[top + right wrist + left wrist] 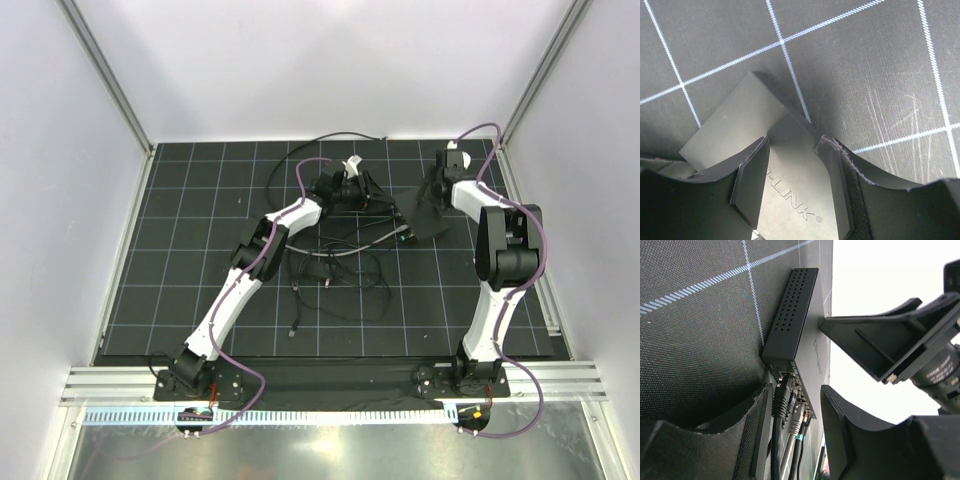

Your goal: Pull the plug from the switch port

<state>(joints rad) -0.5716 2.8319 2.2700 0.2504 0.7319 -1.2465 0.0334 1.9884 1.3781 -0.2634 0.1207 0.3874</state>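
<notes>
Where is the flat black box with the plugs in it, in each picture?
Top external: the black box lies right of centre, toward the far side of the mat.
Left wrist: it fills the middle, running up the picture, with the plugs in its lower edge.
Right wrist: it sits at the lower left and bottom middle.
Shared landmark: the white grid lines on the mat.

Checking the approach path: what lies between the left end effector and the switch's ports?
Left wrist view: plugged-in cables lie between the left end effector and the switch ports.
</notes>
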